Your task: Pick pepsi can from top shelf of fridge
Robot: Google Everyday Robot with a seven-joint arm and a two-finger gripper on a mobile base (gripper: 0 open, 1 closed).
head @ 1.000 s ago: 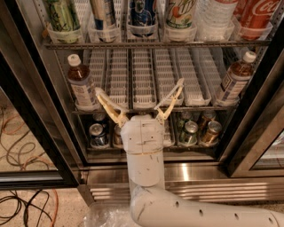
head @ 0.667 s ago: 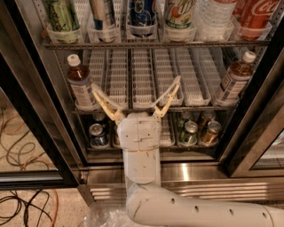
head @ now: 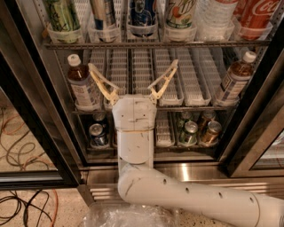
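- Fridge (head: 199,172), door open: the top shelf (head: 80,45) is seen along the upper edge of the view. Its lanes are filled from the left by a green can (head: 62,15), then a slim blue-and-silver can (head: 104,13).
- Gripper (head: 133,65): held in front of the middle rack and pointed into the cooler. The fingers are spread wide in a V; nothing is held and nothing appears to be touched (only bare white trays lie behind them).
- Pepsi can (head: 143,12): stood upright, long axis vertical, in the third lane of the top shelf behind its clear front stop. It is placed one rack above the gripper and slightly right of its midline, so a nearly straight lift is judged to be needed.
- 7UP can (head: 181,13): set just beside the pepsi can on its right, a neighbour to be avoided on closing.
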